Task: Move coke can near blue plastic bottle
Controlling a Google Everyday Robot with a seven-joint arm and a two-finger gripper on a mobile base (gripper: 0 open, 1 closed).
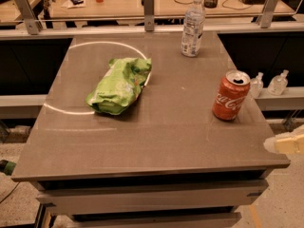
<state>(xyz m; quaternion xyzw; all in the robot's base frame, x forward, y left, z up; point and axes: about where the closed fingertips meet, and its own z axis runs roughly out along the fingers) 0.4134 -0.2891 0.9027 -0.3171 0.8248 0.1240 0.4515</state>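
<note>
The red coke can [230,95] stands upright near the right edge of the grey table [156,137]. The blue plastic bottle [193,25], clear with a white cap and pale label, stands upright at the table's far edge, right of centre and well behind the can. Only a pale tip of my gripper [286,144] shows at the right border, off the table's front right corner, lower than and to the right of the can, touching nothing.
A crumpled green chip bag [119,85] lies left of centre on the table. Two tiny clear bottles [267,83] sit on a ledge beyond the right edge. A wooden desk [118,6] with clutter and metal posts runs behind.
</note>
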